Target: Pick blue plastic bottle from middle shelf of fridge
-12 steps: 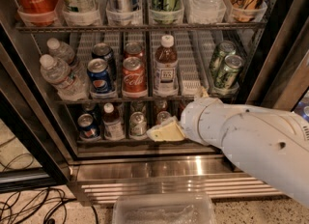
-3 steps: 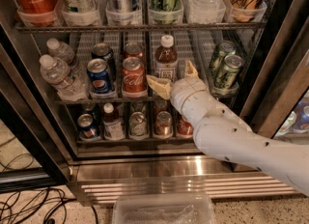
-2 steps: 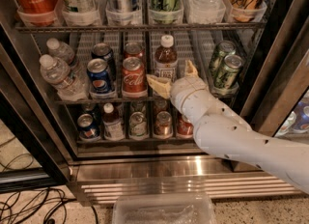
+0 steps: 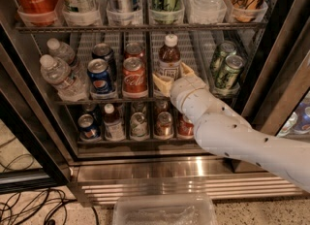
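Note:
The blue plastic bottle [image 4: 169, 54], with brown liquid, a white cap and a white label, stands upright on the middle shelf [image 4: 87, 101] of the fridge [image 4: 145, 170]. It is in the lane right of centre. My gripper [image 4: 174, 76] is at the front of that lane, at the bottle's lower part. It is open, with one tan finger [image 4: 162, 83] to the bottle's left and the other to its right. My white arm hides the bottle's base.
A red Coke can [image 4: 134, 76] stands just left of the bottle, then a Pepsi can [image 4: 100, 76] and water bottles [image 4: 60, 76]. Green cans [image 4: 225, 71] stand to the right. More cans fill the shelf below. A clear bin [image 4: 164, 212] and cables [image 4: 29, 204] lie on the floor.
Four seconds ago my gripper was further back from the shelves; it has moved forward to the middle shelf at the bottle. Over the last second it has hardly moved.

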Robot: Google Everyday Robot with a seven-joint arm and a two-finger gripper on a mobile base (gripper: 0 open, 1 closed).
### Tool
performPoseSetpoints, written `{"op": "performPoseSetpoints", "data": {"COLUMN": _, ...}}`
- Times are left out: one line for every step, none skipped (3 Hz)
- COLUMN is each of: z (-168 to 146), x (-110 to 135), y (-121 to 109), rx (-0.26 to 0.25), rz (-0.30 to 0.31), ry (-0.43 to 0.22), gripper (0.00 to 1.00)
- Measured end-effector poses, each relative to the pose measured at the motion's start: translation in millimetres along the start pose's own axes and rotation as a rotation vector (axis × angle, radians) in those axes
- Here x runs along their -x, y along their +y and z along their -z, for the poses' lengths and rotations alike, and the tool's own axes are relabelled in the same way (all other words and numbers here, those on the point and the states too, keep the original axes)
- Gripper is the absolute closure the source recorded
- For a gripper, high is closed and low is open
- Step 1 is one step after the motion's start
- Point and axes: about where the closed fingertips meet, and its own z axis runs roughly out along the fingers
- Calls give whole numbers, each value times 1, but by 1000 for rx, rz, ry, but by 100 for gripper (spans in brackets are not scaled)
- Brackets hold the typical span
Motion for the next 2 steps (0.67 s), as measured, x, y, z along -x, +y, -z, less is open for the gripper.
{"op": "performPoseSetpoints", "data": {"z": 0, "x": 0, "y": 0, "rx": 0, "rz": 0, "ry": 0, "gripper": 88}}
{"op": "performPoseSetpoints", "data": {"z": 3, "x": 5, "y": 1, "rx": 3, "rz": 13, "ry": -6, "gripper": 100}}
